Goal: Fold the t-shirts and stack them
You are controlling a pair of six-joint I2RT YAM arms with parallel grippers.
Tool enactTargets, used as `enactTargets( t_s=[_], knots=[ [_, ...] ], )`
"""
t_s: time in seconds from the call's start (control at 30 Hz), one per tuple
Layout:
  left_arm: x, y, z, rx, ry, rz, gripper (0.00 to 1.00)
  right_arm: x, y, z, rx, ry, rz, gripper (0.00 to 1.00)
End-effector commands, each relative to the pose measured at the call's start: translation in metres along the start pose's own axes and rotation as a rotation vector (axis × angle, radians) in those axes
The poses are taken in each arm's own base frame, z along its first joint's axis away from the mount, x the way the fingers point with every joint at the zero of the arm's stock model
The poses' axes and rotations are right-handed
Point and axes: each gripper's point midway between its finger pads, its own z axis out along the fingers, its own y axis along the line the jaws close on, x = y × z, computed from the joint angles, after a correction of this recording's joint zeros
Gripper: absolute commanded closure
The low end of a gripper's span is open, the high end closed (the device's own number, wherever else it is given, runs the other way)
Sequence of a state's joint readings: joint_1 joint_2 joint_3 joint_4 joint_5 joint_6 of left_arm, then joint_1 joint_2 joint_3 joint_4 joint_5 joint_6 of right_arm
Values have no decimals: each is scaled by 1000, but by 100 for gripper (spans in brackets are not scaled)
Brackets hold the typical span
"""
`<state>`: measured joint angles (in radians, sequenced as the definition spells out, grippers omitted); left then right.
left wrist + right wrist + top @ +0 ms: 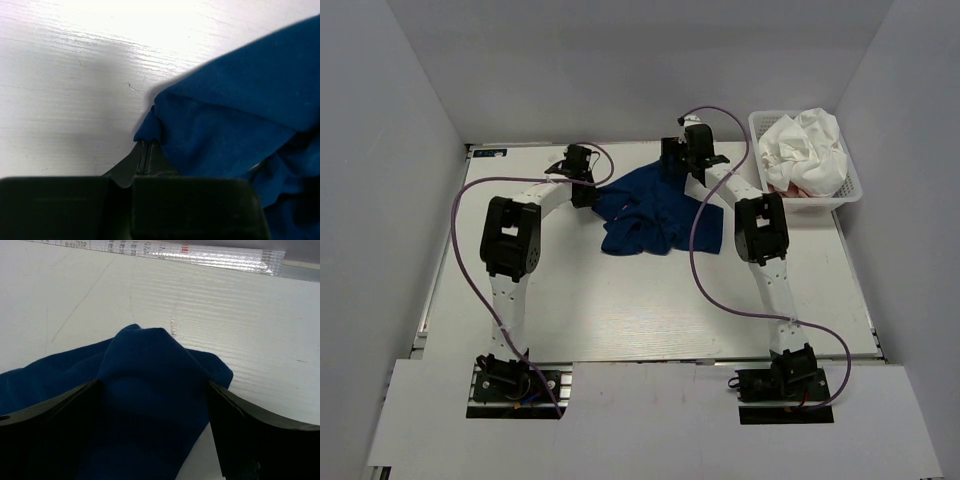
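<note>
the navy t-shirt [655,215] lies crumpled on the table [620,310], soft, light and limp. the left gripper [146,150] pinches one edge of it. the right gripper [152,385] gapes wide, straddling a fold. it is likely best held at the hem corners or shoulders.

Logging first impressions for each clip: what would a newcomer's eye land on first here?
A crumpled navy t-shirt lies at the far middle of the table. The left gripper is pinched shut on a fold at its edge, while the right gripper straddles another bunch, jaws apart. At the far right, a white mesh basket holds a wadded white t-shirt.
</note>
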<state>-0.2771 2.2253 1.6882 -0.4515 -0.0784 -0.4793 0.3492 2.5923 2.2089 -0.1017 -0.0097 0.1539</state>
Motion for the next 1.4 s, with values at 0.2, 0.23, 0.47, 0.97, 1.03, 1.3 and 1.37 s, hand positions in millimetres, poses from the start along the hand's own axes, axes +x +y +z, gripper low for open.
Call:
enactTargets(
  t_s=[0.2,0.23,0.47,0.97,1.03,1.3,1.37],
  knots=[
    [-36,-7,-37,13,-123,62,100,-14,-3,0,30,-44,25,100],
    [-42,-7,-46,10,-140,60,100,-18,-6,-3,51,-50,9,100],
    [-84,-11,-106,15,-291,45,100,-119,12,-112,40,-291,-143,100],
    [-115,-18,-439,411,-914,-27,100,-208,67,-473,-78,-832,-265,100],
    [-108,-8,-500,470,-1033,-44,100,-213,80,-517,-130,-901,-285,100],
    [-84,22,-628,581,-1307,-63,100,-211,122,-639,-326,-1064,-373,100],
    [-88,25,-624,549,-1303,-83,100,-213,122,-628,-334,-1026,-338,100]
  ],
)
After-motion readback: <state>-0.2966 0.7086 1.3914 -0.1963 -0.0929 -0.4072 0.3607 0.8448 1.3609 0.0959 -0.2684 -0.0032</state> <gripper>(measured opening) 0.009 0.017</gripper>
